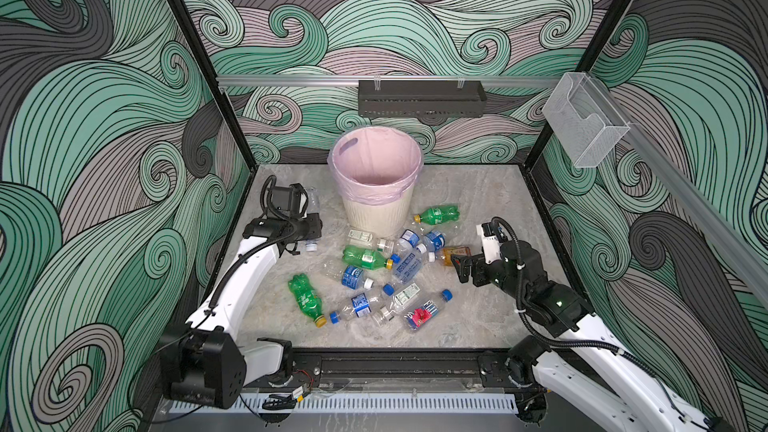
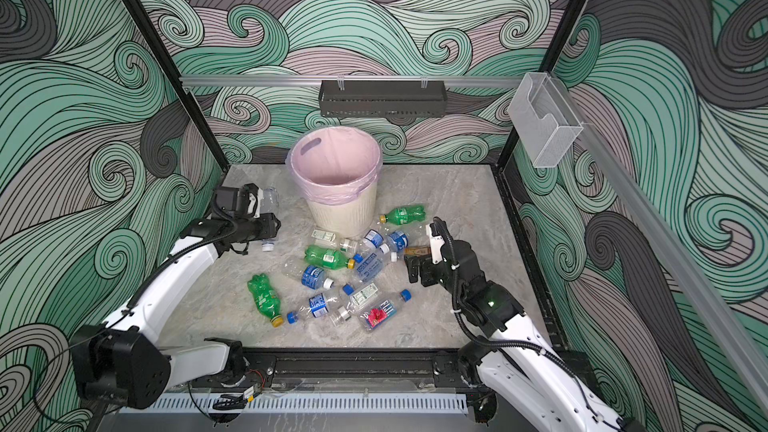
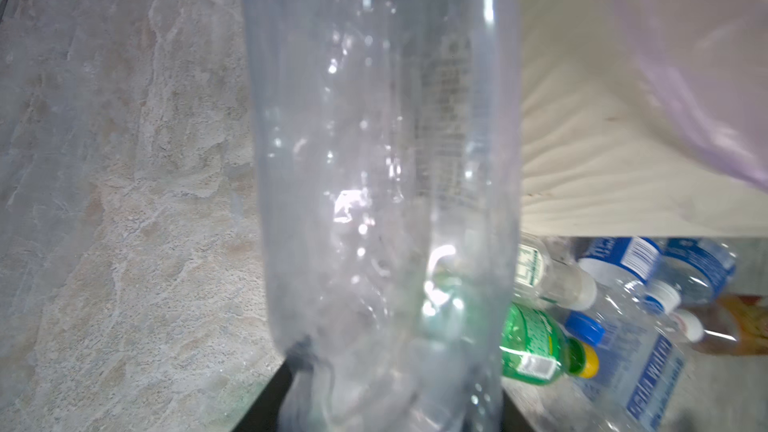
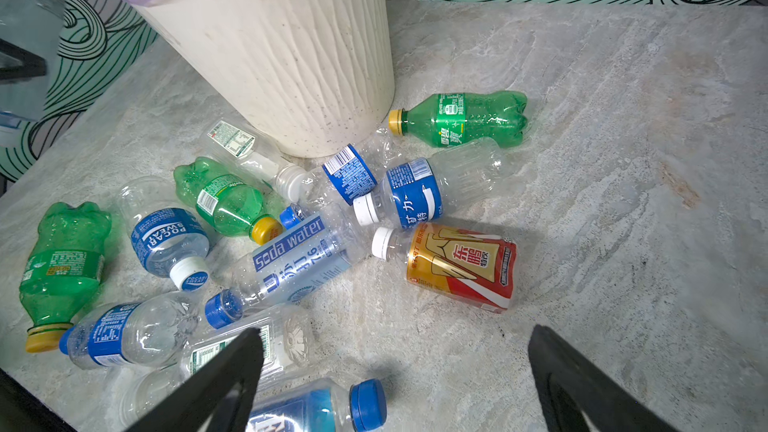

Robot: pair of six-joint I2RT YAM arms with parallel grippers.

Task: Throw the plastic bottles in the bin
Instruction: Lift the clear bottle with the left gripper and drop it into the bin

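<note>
Your left gripper [image 3: 397, 371] clamps a clear bottle [image 3: 374, 160], held just beside the bin [image 1: 378, 218], which looks empty. Your right gripper [image 4: 397, 336] hangs spread above the plastic bottles [image 4: 299, 259] lying on the table [image 1: 478, 201]; nearly all remain.

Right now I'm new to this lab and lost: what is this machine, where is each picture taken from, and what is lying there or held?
It is a two-armed robot, and each arm ends in a claw. Two pictures look down from overhead and are nearly alike. The other two come from cameras on the wrists. On the table stands a bin, with bottles lying loose in front of it. The left claw is shut on a clear bottle beside the bin. The right claw hangs open by the pile, holding nothing.
</note>
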